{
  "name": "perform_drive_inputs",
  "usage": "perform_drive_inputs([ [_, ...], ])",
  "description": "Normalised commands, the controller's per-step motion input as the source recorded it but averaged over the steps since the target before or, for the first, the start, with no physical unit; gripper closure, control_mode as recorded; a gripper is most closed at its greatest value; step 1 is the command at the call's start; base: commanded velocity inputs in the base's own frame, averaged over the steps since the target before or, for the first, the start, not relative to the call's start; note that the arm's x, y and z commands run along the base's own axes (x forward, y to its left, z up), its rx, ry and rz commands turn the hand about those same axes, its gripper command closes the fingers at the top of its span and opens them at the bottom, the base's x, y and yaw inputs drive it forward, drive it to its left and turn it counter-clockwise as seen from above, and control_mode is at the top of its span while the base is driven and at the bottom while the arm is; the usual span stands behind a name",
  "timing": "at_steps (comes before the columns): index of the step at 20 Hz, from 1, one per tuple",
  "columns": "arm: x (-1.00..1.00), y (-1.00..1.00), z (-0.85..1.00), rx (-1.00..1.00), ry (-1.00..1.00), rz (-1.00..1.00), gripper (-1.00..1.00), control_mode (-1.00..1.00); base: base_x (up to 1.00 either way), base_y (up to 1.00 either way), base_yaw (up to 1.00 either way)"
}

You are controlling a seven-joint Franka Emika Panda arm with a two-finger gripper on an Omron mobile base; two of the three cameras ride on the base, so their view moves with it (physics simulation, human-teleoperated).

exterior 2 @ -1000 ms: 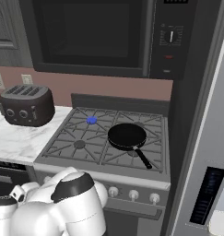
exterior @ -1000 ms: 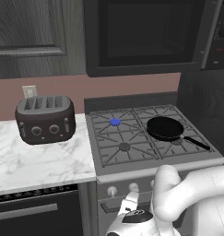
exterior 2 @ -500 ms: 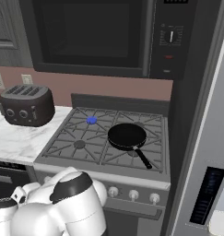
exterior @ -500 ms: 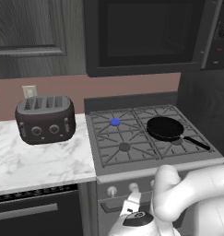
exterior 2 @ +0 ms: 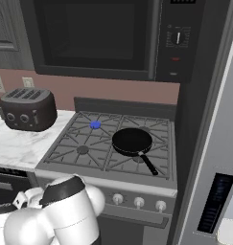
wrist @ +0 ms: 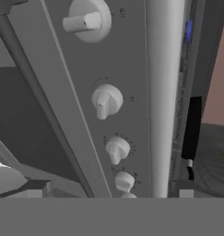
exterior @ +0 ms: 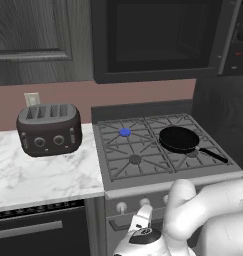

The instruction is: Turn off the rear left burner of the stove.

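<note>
We are facing the stove [exterior: 143, 165], our landmark, with the arm folded low in front of its control panel. The rear left burner [exterior: 124, 132] is showing a bright blue cap at the stove's back left corner, just behind the dark grey front left cap [exterior: 135, 159]. A black frying pan [exterior: 179, 138] is sitting on the stove's right side, its handle pointing toward the front right. A dark four-slot toaster [exterior: 49, 128] is standing on the marble counter [exterior: 38, 175] left of the stove. In the hand view we are looking along the panel's row of silver knobs [wrist: 106, 101], none touched. The claw [wrist: 111, 196] is standing wide open, gripping nothing.
</note>
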Motion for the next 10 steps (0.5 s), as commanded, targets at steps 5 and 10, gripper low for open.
perform_drive_inputs([
  [5,0.68,-0.52,0.0,0.0,0.0,0.05,-1.0,-1.0,0.0,0.0,0.0],
  [10,0.37,-0.56,0.0,0.0,-0.03,0.1,-1.0,-1.0,0.0,0.0,0.0],
])
